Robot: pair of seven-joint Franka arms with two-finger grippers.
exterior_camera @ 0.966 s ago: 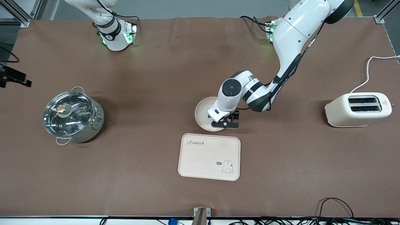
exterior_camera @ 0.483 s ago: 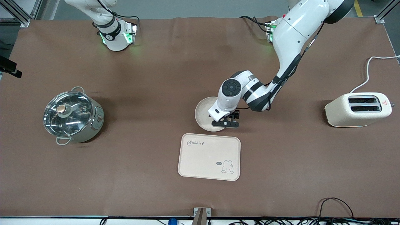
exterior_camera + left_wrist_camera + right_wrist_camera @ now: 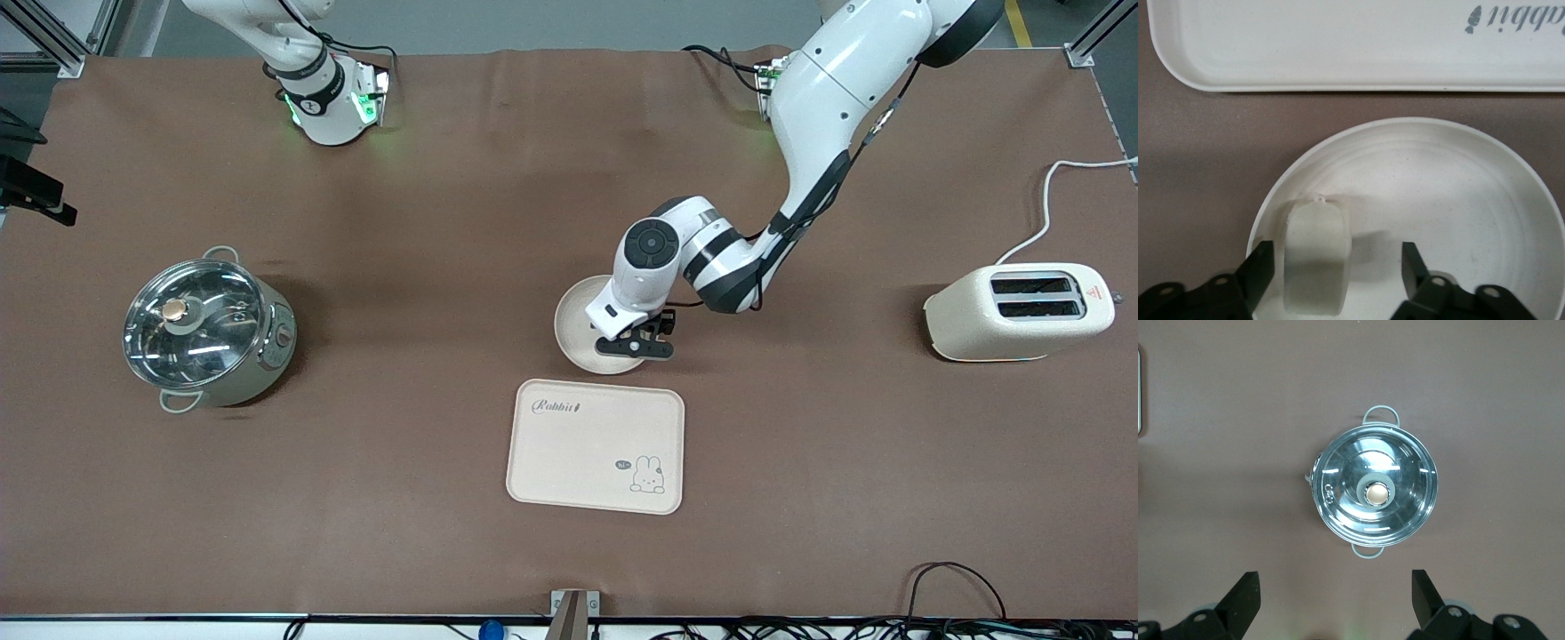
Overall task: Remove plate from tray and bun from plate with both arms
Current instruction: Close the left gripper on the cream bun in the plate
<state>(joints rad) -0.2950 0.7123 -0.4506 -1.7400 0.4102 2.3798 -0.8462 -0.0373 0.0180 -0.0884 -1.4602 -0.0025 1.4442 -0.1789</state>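
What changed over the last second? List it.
The left gripper has drifted slightly over the plate, toward the right arm's end of the table and away from the tray. Its jaws stand open around the bun, which sits in the plate. The right gripper hangs open high above the pot. Plate, tray, pot and toaster stayed put.

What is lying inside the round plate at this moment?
The bun lies in the plate, near its rim, between the open fingers of the left gripper. In the front view the gripper covers the bun.
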